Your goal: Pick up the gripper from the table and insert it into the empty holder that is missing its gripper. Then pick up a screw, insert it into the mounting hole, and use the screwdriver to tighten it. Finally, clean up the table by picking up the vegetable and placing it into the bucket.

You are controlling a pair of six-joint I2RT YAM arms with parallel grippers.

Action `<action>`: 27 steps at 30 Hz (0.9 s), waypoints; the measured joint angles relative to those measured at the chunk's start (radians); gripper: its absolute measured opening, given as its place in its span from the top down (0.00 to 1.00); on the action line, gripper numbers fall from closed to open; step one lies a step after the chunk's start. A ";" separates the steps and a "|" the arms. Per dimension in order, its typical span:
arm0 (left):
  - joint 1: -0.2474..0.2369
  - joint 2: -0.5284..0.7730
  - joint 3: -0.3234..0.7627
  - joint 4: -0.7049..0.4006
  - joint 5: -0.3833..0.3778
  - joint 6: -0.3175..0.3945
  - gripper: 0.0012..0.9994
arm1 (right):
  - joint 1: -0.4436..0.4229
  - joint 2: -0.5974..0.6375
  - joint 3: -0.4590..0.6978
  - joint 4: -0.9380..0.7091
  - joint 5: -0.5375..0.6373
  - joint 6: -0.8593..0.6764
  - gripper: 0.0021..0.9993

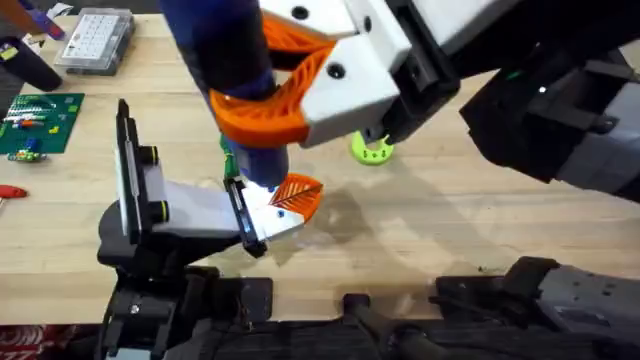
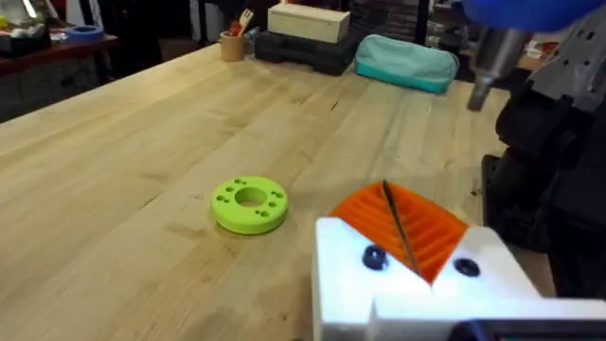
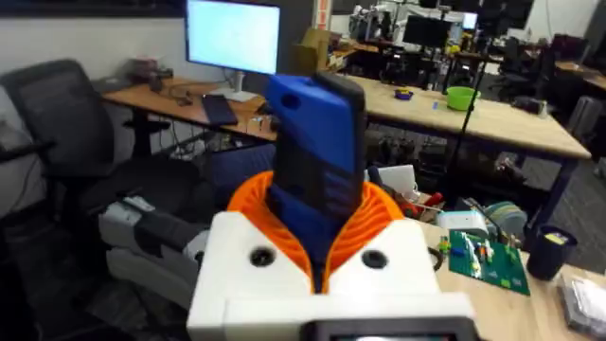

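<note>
While the right gripper (image 1: 262,95) hung over the middle of the bench (image 1: 480,230), its orange-padded fingers (image 3: 379,213) were clamped around the blue screwdriver (image 1: 235,60), held roughly upright. From the right wrist view the screwdriver body (image 3: 317,142) sat squarely between the pads. Its lower end came down near the left gripper's orange ribbed tip. Couldn't make out the bit contacting a screw from the overhead view; that spot was hidden by the tool.

The left gripper (image 2: 402,223) was low over the bench, pads (image 2: 436,232) pressed together with just a thin dark seam between them, holding nothing. Lime-green disc with holes (image 2: 250,204) lay flat on the bench just beside it. In the left wrist view the screwdriver's metal bit (image 2: 483,80) showed at the upper right, pointing down.

In the overhead view a sliver of green (image 1: 228,160) peeked out beside the screwdriver; couldn't tell what it was. Far left of the bench: a green circuit board (image 1: 40,122) and a clear parts box (image 1: 95,40). Far end in the left wrist view: a teal pouch (image 2: 407,62).
</note>
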 joint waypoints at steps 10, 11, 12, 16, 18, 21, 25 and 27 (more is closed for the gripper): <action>0.000 0.000 0.000 0.000 0.000 0.000 0.99 | 0.000 0.029 0.000 -0.054 -0.006 -0.057 0.97; 0.000 0.000 0.000 0.000 0.000 0.000 0.99 | 0.000 0.040 0.000 -0.055 -0.005 -0.058 0.97; 0.000 0.000 0.000 0.000 0.000 0.000 0.99 | 0.000 0.052 0.000 -0.057 -0.003 -0.059 0.97; 0.000 0.000 0.000 0.000 0.000 0.000 0.99 | 0.000 0.086 0.000 -0.049 0.013 -0.059 0.97; 0.000 0.000 0.000 0.000 0.000 0.000 0.99 | 0.000 0.093 0.000 -0.021 0.018 -0.059 0.97; 0.000 0.000 0.000 0.000 0.000 0.000 0.99 | 0.000 0.093 0.000 0.035 0.021 -0.059 0.97; 0.000 0.000 0.000 0.000 0.000 0.000 0.99 | 0.000 0.091 -0.020 0.062 0.045 -0.053 0.97; 0.000 0.000 0.000 0.000 0.000 0.000 0.99 | 0.000 0.091 -0.041 0.086 0.054 -0.040 0.97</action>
